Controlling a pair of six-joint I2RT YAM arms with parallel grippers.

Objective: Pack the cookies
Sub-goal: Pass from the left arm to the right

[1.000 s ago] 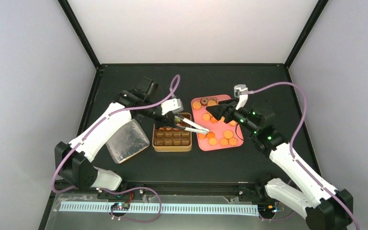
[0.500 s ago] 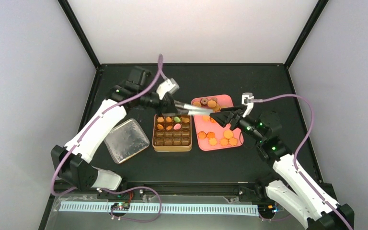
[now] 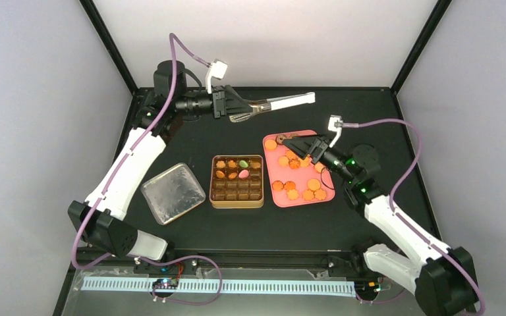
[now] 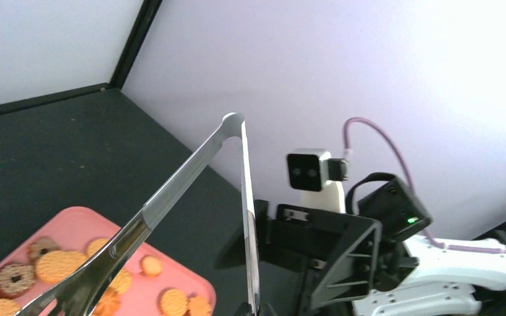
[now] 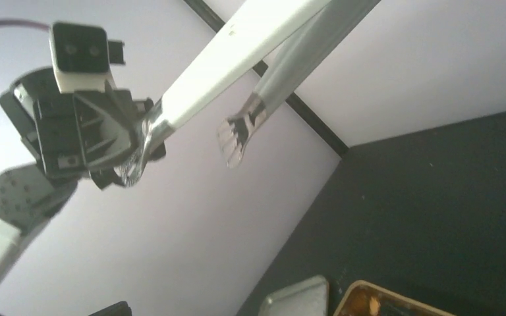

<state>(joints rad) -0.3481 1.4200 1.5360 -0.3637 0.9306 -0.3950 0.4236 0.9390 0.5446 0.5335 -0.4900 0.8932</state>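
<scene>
Orange cookies (image 3: pixel 313 184) and a few dark ones lie on the pink tray (image 3: pixel 302 176); they also show in the left wrist view (image 4: pixel 53 264). More cookies (image 3: pixel 237 168), orange, green and pink, fill the back rows of the brown tin (image 3: pixel 236 197). My left gripper (image 3: pixel 229 105) is raised over the table's back, shut on one arm of the metal tongs (image 3: pixel 283 101) near its tip. The joined end points right. My right gripper (image 3: pixel 301 146) hovers over the tray's back half. Its black fingers (image 4: pixel 342 263) stand apart and hold nothing.
The tin's silver lid (image 3: pixel 172 193) lies left of the tin. The tongs' free slotted tip (image 5: pixel 237 138) hangs beside the left gripper (image 5: pixel 92 141). Dark table and black frame posts surround the work area.
The left arm has swung up and back, carrying the tongs from the tin to high over the table's back. The right gripper, which met the tongs' end earlier, is now apart from them.
</scene>
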